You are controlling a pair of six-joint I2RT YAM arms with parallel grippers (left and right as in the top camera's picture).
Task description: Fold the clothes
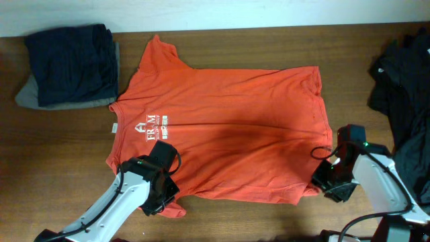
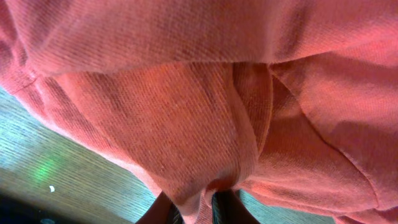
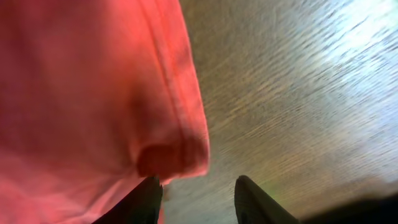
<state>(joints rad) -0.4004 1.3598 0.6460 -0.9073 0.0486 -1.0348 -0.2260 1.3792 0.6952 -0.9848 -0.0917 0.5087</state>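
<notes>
An orange-red T-shirt with white lettering lies spread flat on the wooden table, collar to the left and hem to the right. My left gripper sits at the shirt's near left corner by the sleeve. In the left wrist view it is slightly open around a fold of the orange fabric. My right gripper is at the near right hem corner. Its jaws stand open over bare wood, and the hem corner lies just ahead of the left fingertip.
A folded stack of navy and grey clothes sits at the back left. A loose pile of black garments lies along the right edge, close behind my right arm. Bare table shows along the front.
</notes>
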